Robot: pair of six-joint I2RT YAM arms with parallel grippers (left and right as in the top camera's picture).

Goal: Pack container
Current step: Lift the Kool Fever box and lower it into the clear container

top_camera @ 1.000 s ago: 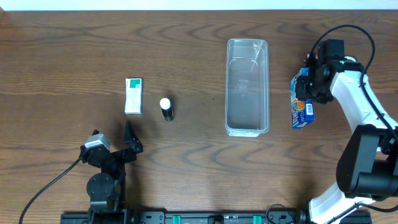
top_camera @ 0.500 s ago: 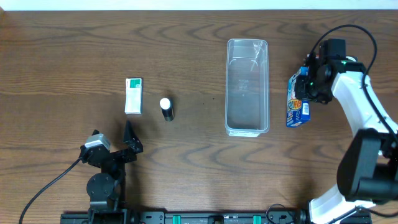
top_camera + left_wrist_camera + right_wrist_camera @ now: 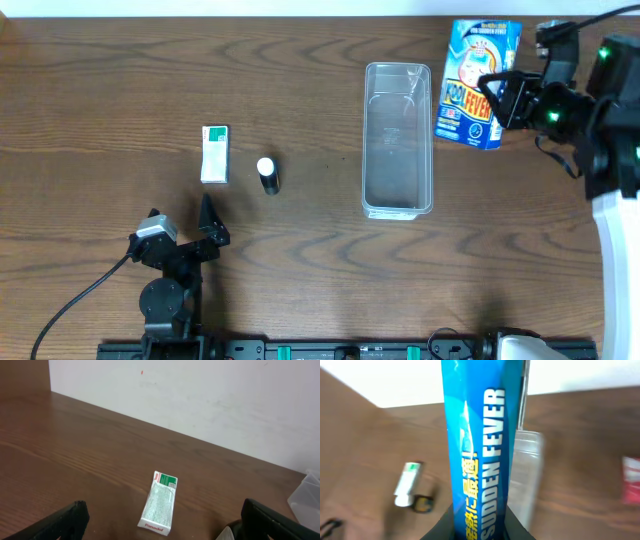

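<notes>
Right end effector [image 3: 505, 97] is pinching a blue box [image 3: 478, 85] lettered SUDDEN FEVER at one edge. It is holding the box over the far side of the counter [image 3: 300, 60], apparently raised, since the wrist camera is looking down on wood well below.

Clear plastic container [image 3: 397, 150] is sitting empty just to the robot's left of the held box. Its long axis is running from the near side to the far side, and the box's long side is lying almost parallel to it, tipped slightly. A short carry leftward and then a descent look like what the coming move is calling for, with the box kept lengthwise to suit the narrow bin.

Right arm is plainly the nearer one. Left end effector [image 3: 211, 224] is resting well apart toward the near left, its fingers [image 3: 272, 519] spread and gripping nothing.

Overhead view is showing box and container rim side by side. Right wrist view is hiding most of that behind the box face, leaving a strip of container to the box's right. Left wrist view is taking in a green-and-white packet [image 3: 160, 507], which is lying near a small white-capped bottle [image 3: 267, 175].
</notes>
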